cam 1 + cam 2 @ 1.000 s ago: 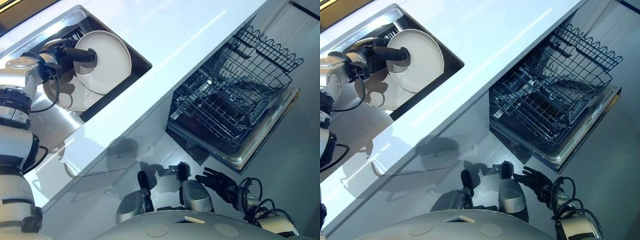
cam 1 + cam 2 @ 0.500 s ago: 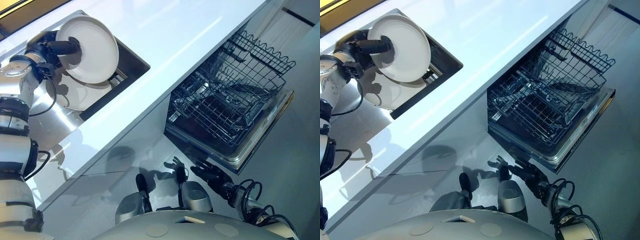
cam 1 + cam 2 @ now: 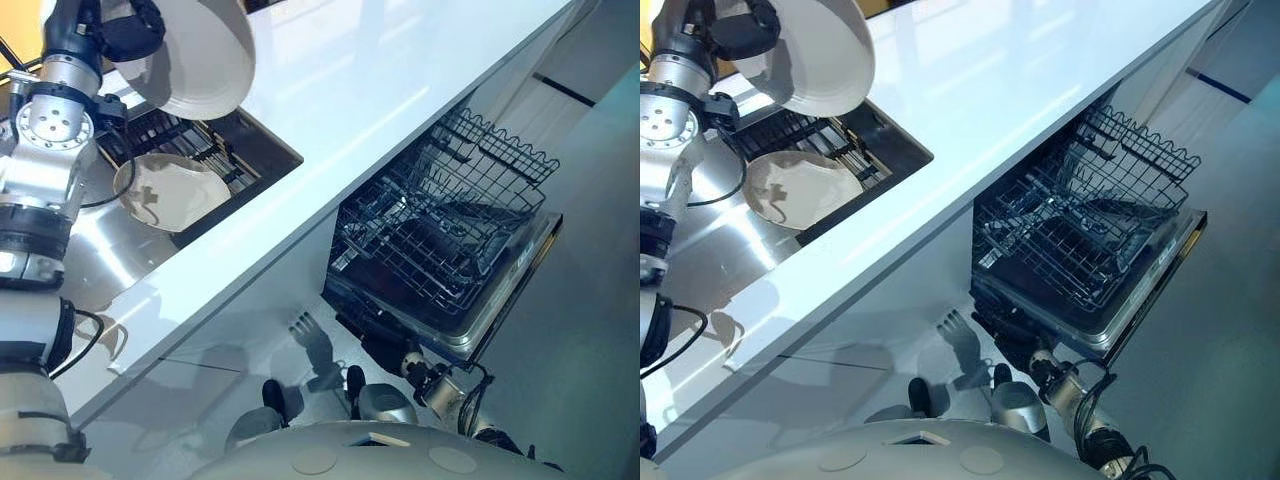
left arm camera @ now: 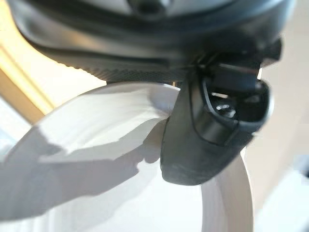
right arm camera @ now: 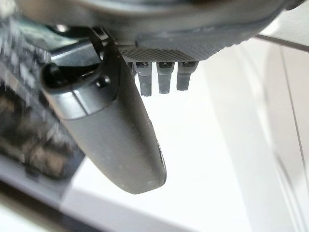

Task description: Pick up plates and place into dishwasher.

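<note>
My left hand point(image 3: 128, 30) is shut on a white plate point(image 3: 207, 55) and holds it tilted, high above the sink point(image 3: 262, 140) at the far left. In the left wrist view the thumb point(image 4: 207, 140) presses on the plate's rim point(image 4: 96, 164). A second white plate point(image 3: 170, 190) lies flat in the sink. The dishwasher's dark wire rack point(image 3: 450, 235) is pulled out over its lowered door point(image 3: 515, 295) at the right. My right hand point(image 3: 1008, 338) hangs low, just under the rack's near corner, open and holding nothing, with its thumb point(image 5: 120, 145) straight.
A long white countertop point(image 3: 380, 90) runs between the sink and the dishwasher. A dark grate point(image 3: 165, 130) lies in the sink behind the flat plate. Grey floor point(image 3: 590, 330) lies to the right of the lowered door.
My left hand has lifted the plate up out of the sink, baring the second plate under it. My right hand has moved up toward the rack's near corner. The camera has shifted.
</note>
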You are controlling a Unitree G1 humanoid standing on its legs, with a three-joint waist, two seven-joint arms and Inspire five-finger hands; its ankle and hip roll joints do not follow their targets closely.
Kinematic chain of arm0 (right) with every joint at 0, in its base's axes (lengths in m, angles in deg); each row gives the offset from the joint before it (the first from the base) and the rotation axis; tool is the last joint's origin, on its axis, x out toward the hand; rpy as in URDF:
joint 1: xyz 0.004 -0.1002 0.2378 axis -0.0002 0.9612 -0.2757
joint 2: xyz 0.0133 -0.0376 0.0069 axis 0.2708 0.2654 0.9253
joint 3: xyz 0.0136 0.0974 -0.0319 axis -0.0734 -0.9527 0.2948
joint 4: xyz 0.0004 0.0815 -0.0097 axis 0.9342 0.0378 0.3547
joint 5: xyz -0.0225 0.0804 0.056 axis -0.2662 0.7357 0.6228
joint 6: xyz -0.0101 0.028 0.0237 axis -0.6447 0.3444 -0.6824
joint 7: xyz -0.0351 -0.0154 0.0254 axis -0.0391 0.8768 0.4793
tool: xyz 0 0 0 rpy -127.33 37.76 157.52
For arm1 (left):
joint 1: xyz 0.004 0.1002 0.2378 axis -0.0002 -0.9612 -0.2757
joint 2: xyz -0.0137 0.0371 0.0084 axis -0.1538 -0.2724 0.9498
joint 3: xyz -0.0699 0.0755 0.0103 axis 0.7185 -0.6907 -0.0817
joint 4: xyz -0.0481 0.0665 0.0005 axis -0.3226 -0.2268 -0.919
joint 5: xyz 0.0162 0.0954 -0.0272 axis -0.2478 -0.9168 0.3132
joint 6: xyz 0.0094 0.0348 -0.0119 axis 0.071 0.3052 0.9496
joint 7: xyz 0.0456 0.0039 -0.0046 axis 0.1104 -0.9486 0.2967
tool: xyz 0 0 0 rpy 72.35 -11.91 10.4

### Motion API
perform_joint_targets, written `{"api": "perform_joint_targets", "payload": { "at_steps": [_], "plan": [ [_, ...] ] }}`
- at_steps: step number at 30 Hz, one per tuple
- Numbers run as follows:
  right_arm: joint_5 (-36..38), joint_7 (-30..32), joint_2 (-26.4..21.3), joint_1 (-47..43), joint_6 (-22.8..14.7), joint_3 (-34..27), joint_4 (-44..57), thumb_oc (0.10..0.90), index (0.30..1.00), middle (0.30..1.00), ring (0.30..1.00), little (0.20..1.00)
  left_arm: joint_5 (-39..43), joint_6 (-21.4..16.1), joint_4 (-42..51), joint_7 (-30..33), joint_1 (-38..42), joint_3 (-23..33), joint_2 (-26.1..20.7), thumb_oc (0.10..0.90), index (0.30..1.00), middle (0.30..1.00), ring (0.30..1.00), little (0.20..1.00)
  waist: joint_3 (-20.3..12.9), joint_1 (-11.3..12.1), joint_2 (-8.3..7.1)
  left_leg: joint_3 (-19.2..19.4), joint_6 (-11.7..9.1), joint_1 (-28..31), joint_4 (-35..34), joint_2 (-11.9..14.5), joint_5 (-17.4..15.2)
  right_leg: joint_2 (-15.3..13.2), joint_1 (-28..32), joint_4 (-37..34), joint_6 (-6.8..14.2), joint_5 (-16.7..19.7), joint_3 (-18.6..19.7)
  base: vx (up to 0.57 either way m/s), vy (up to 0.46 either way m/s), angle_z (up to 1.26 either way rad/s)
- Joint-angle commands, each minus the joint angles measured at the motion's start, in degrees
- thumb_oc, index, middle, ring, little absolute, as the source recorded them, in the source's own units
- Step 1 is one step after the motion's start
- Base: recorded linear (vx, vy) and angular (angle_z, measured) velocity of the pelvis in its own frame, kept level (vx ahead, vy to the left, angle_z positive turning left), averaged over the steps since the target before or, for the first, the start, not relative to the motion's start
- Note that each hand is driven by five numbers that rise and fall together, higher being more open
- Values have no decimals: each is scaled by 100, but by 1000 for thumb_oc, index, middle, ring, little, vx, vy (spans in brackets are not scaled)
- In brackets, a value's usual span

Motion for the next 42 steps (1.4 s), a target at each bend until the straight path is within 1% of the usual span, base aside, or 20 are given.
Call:
{"api": "perform_joint_targets", "payload": {
  "at_steps": [1,4,5,6,7,9,10,11,12,13,15,18,19,20,23,24,25,28,34,42],
  "plan": [
    [352,-232,-422,-158,-517,195,1484,800,900,900,900,900,-338,-930,232,670,338,579,-139,100,300,300,300,200,-433,-62,430,172,26,-64,10,-215,-579,616,-138,158,157,-292,-38,-108,-91,-2],
    [897,158,-463,-214,-647,-45,2405,800,900,900,900,900,-475,-1197,334,816,188,666,-148,100,300,300,300,200,-452,-87,384,215,12,-48,10,-192,-570,633,-121,87,156,-250,-46,-87,-81,-6],
    [1031,261,-441,-224,-746,-193,2613,800,900,900,900,900,-574,-1288,343,855,123,721,-149,100,300,300,300,200,-458,-106,373,233,9,-44,10,-183,-570,638,-120,64,158,-234,-45,-65,-48,-9],
    [1127,383,-463,-258,-702,-381,2838,800,900,900,900,900,-697,-1333,355,912,85,776,-167,100,300,300,300,200,-465,-135,365,256,9,-42,10,-176,-571,640,-124,53,161,-225,-41,-68,-41,-9],
    [1154,654,-496,-290,-805,-647,3166,800,900,900,900,900,-944,-1428,362,1030,35,844,-205,100,300,300,300,200,-471,-171,366,297,11,-39,10,-164,-573,639,-132,42,166,-209,-35,-60,-29,-11],
    [805,1359,-599,-358,-914,-1197,3584,800,900,900,900,900,-1172,-1438,473,1198,-45,963,-293,100,300,300,300,200,-496,-240,358,363,10,-34,10,-146,-571,639,-147,40,173,-201,-25,-49,-24,-14],
    [687,1568,-669,-389,-944,-1399,3680,800,900,900,900,900,-1189,-1421,514,1227,-58,1005,-344,100,300,300,300,200,-509,-265,355,385,11,-33,10,-142,-574,637,-149,36,174,-196,-23,-24,-12,-11],
    [481,2071,-805,-432,-1000,-1717,3813,800,900,900,900,900,-1258,-1390,581,1293,-80,1073,-407,100,300,300,300,200,-509,-307,356,415,16,1,10,-136,-611,636,-120,30,185,-216,-22,-14,-6,-7],
    [378,2317,-927,-480,-1036,-2006,3913,800,900,900,900,900,-1328,-1336,665,1365,-98,1130,-449,100,300,300,300,200,-518,-342,350,445,18,12,10,-132,-621,636,-115,20,188,-211,-20,-30,-10,-7],
    [203,2489,-1083,-564,-1192,-2391,4043,800,900,900,900,900,-1468,-1230,858,1514,-140,1210,-500,100,300,300,300,200,-550,-378,343,490,18,-9,10,-129,-606,641,-142,10,176,-185,-10,-28,-8,-5],
    [101,2587,-1318,-661,-1276,-2715,4242,800,900,900,900,900,-1577,-1104,1080,1670,-200,1295,-548,100,300,300,300,200,-568,-399,346,506,31,4,10,-139,-626,648,-130,15,163,-202,9,-3,1,-11],
    [-598,2725,-1762,-981,-1700,-3008,4623,800,900,900,900,900,-1686,-1106,1312,1943,-245,1394,-555,100,300,300,300,200,-603,-410,355,516,65,34,10,-169,-664,650,-110,27,149,-230,32,0,11,-16],
    [-1190,2669,-1988,-1295,-1892,-2936,4655,800,900,900,900,900,-1711,-1129,1356,2026,-178,1335,-486,100,300,300,300,200,-607,-404,369,499,79,78,10,-189,-718,645,-71,39,160,-286,21,-16,11,-9],
    [-1262,2659,-2013,-1344,-1901,-2918,4657,800,900,900,900,900,-1714,-1130,1359,2036,-163,1328,-486,100,300,300,300,200,-603,-401,365,508,77,63,10,-187,-687,646,-90,42,151,-258,24,-17,8,-11],
    [-2021,2371,-2410,-1904,-1795,-2573,4763,800,900,900,900,900,-1755,-1061,1476,2020,-24,1169,-376,100,300,300,300,200,-671,-352,360,497,74,68,10,-206,-694,640,-90,38,162,-265,21,-17,2,-24],
    [-2040,2231,-2500,-2090,-1720,-2442,4762,800,900,900,900,900,-1785,-1076,1487,2008,-9,1115,-331,100,300,300,300,200,-694,-328,354,491,70,69,10,-209,-690,641,-86,35,163,-268,11,-3,-1,-26],
    [-1756,1935,-2570,-2397,-1582,-2197,4772,800,900,900,900,900,-1814,-1098,1551,1963,-41,1062,-247,100,300,300,300,200,-726,-284,347,478,64,71,10,-213,-677,647,-79,34,160,-274,-4,5,-5,-20],
    [-1667,1754,-2504,-2906,-1316,-1688,4784,800,900,900,900,900,-1977,-1219,1667,1971,-226,935,47,100,300,300,300,200,-776,-183,332,429,53,71,10,-215,-648,660,-64,73,151,-315,-36,10,-7,-8],
    [-1404,1930,-2206,-3503,-1048,-1204,4691,800,900,900,900,900,-2412,-1378,1861,1998,-457,690,487,100,300,300,300,200,-806,-37,307,309,31,61,10,-197,-596,674,-55,158,145,-366,-125,12,-11,2],
    [-1450,2174,-1840,-3680,-938,-951,4545,800,900,900,900,900,-2958,-1574,2111,2183,-780,402,993,100,300,300,300,200,-819,98,271,151,17,12,10,-198,-526,677,-64,200,150,-367,-216,27,-18,5]
  ]
}}
